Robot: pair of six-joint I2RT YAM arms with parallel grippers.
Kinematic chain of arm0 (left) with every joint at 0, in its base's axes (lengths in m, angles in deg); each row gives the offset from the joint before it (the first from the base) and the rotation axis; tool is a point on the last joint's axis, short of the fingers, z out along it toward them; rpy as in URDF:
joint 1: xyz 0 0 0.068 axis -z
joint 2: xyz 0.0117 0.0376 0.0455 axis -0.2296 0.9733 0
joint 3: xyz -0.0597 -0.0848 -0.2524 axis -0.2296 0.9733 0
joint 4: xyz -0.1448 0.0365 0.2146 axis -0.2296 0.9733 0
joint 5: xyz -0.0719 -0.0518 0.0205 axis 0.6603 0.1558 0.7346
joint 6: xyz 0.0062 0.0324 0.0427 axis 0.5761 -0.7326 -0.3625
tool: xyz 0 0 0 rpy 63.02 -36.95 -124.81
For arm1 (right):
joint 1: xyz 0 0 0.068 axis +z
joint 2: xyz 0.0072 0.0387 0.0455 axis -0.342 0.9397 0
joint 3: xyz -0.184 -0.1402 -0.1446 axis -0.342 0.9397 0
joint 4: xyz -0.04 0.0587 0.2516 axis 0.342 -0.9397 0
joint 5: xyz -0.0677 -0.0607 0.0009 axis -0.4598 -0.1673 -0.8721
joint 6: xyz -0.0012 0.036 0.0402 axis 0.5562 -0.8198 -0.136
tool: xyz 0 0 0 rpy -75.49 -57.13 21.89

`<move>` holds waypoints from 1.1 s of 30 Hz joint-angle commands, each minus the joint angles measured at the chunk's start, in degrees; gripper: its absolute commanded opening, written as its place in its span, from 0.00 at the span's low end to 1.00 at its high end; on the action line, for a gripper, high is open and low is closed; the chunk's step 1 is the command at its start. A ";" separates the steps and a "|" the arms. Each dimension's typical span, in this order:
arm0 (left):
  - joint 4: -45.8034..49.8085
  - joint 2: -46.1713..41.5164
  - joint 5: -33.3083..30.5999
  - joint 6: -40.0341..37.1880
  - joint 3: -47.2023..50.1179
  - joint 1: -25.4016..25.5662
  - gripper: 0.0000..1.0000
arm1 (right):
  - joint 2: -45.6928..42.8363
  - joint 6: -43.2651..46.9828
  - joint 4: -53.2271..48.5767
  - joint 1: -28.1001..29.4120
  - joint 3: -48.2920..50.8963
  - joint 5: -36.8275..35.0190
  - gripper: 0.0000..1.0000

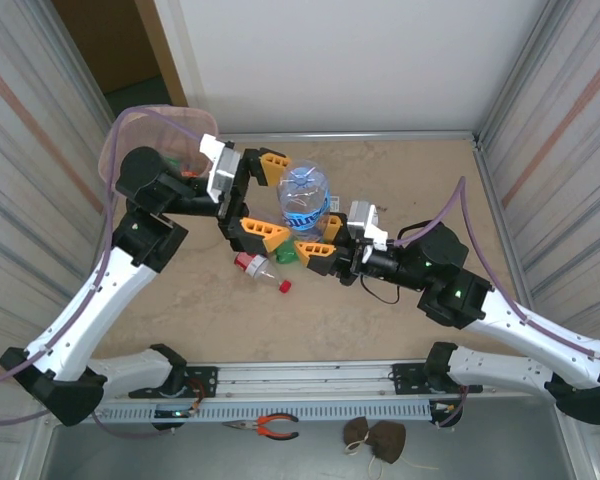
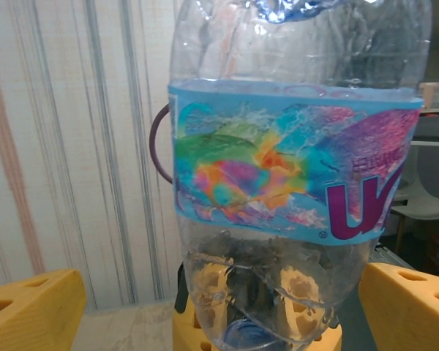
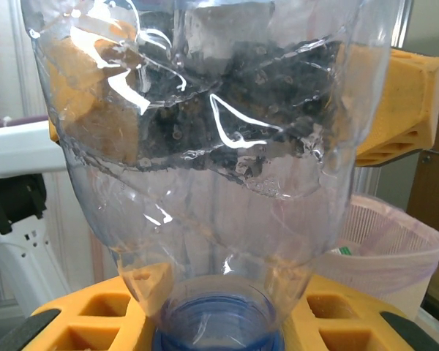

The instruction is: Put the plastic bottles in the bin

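Top: right gripper (image 1: 315, 250) clenched on the neck of the blue-label bottle (image 1: 303, 200), mid-table, apart from the bin (image 1: 145, 135); left gripper (image 1: 278, 197) spread wide around it. Left wrist: fingers (image 2: 29, 307) clear of the body. Right wrist: cap (image 3: 219, 325) pinched low. Risk: neck-only hold pivots (thin crumpled plastic) and the bottle drops. Count: one bin, two bottles including the loose red-capped bottle (image 1: 258, 268), maybe a third in the green piece (image 1: 285, 255).

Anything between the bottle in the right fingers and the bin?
Yes: the left gripper, open, flanks the bottle on the bin side, its arm across the direct path. Nothing else visible.
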 commanded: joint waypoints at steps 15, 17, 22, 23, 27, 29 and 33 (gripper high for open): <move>1.70 -0.19 2.16 -3.61 -4.43 2.74 0.79 | 0.15 0.84 -0.63 0.31 -1.50 -1.47 0.33; 1.79 -0.18 2.19 -3.65 -4.50 2.95 0.75 | 0.19 0.80 -0.68 0.27 -1.41 -1.48 0.33; 1.94 -0.25 2.20 -3.70 -4.52 3.14 0.67 | 0.10 0.69 -0.80 0.29 -1.33 -1.61 0.33; 1.96 -0.32 2.25 -3.73 -4.51 3.14 0.66 | 0.05 0.67 -0.80 0.33 -1.34 -1.66 0.33; 2.43 -0.40 2.11 -4.28 -4.62 3.19 0.64 | 0.02 0.62 -0.89 0.35 -1.35 -1.92 0.37; 3.66 -0.62 1.24 -5.42 -4.61 3.14 0.64 | 0.02 0.51 -0.89 0.35 -1.33 -2.31 0.45; 11.04 -1.45 -3.34 -11.25 -5.64 3.14 0.64 | -0.48 0.35 -1.65 0.57 -1.18 -3.42 0.64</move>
